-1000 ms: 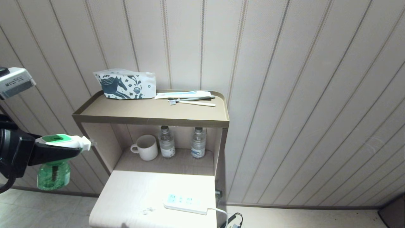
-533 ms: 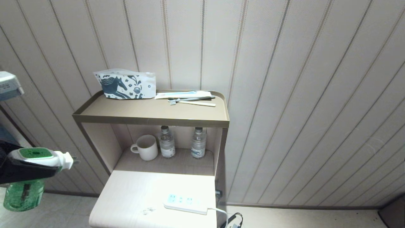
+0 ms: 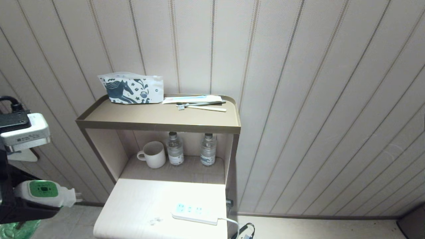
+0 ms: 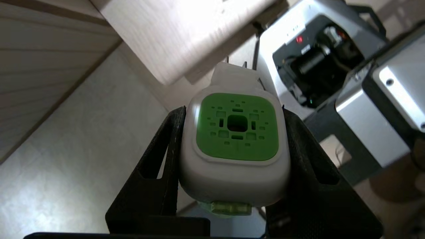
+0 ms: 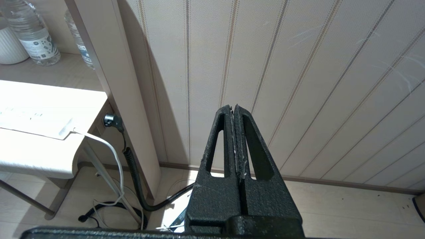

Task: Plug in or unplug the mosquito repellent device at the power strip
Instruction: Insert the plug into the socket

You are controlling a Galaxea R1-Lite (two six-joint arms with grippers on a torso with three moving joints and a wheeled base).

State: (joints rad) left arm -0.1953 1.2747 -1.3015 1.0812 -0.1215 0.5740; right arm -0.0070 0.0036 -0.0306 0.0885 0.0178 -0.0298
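The mosquito repellent device hangs at the far left of the head view, off the table, its white-and-green head up and its prongs toward the table. Its green bottle shows at the lower left corner. My left gripper is shut on the device, one black finger on each side of the white head. The power strip lies on the pale table's near right part, with nothing plugged in, its cord running off to the right. My right gripper is parked shut and empty, off to the right of the table; the strip shows there too.
A brown shelf unit stands behind the table. Its lower bay holds a white mug and two clear water bottles. A patterned pouch and toothbrushes lie on top. Cables hang beside the table's right side.
My left gripper has sunk with the device and tipped it, so its green face now turns more toward the camera. The strip and the right arm have not moved.
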